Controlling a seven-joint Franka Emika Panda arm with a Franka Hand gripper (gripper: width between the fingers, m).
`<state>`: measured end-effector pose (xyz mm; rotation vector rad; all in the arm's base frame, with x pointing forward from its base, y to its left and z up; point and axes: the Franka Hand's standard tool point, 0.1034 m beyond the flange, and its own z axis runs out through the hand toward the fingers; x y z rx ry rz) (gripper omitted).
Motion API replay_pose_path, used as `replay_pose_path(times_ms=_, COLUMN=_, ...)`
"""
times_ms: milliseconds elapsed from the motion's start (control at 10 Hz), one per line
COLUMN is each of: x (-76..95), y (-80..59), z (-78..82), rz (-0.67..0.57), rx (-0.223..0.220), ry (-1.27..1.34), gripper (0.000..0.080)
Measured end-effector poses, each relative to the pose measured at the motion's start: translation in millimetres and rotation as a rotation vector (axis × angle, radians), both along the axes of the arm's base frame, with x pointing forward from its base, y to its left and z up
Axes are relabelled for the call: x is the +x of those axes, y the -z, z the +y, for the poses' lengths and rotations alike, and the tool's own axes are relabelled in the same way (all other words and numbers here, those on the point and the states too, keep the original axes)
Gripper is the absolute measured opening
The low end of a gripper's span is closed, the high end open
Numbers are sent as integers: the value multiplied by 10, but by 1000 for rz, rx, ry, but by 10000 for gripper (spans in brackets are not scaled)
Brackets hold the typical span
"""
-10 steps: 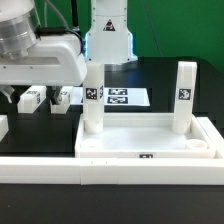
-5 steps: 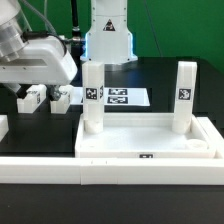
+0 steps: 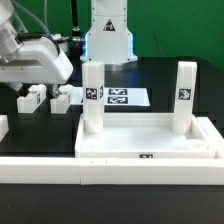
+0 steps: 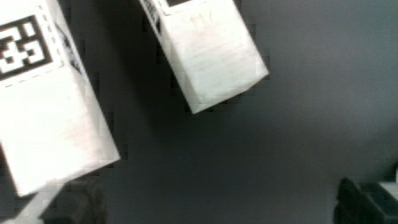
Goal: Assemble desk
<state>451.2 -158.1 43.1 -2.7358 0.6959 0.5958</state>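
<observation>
The white desk top lies at the front, with two white legs standing upright in its far corners, one on the exterior view's left and one on its right. Two loose tagged legs lie on the black table at the left. My gripper hangs over the table beside them, its fingers mostly hidden by the hand. In the wrist view the gripper is open, with bare black table between the dark fingertips. The two loose legs lie just ahead of it.
The marker board lies flat behind the desk top. A long low white border wall runs along the front. The robot base stands at the back centre.
The arm and hand have shifted toward the exterior view's left. The desk top and legs have not moved.
</observation>
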Motion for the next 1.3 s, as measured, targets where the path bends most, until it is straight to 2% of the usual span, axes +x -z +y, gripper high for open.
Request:
replay_pose_path(times_ms=100, x=-13, y=8, z=0, rz=3, rx=1, ry=1, gripper=649)
replay_pose_path(times_ms=300, x=-234, y=52, z=24, rz=58, rx=46, ry=69, gripper=649)
replay_pose_path(times_ms=500, x=-216, y=63, z=31, rz=72, rx=56, ry=62, gripper=649)
replay_pose_path(times_ms=600, x=-278, y=53, z=71, rz=131, rx=104, ry=58, gripper=649)
replay_pose_path(times_ms=800, x=-254, y=22, z=85, rz=249, rx=201, ry=44, gripper=649)
replay_pose_path(times_ms=1000, x=-286, y=31, z=103, rz=345, rx=274, ry=37, gripper=649)
replay_pose_path(times_ms=1200, x=-330, y=54, z=117, rz=447, rx=332, ry=32, gripper=649)
replay_pose_path(times_ms=1300, x=-325, y=39, z=142, rz=502, rx=326, ry=20, gripper=649)
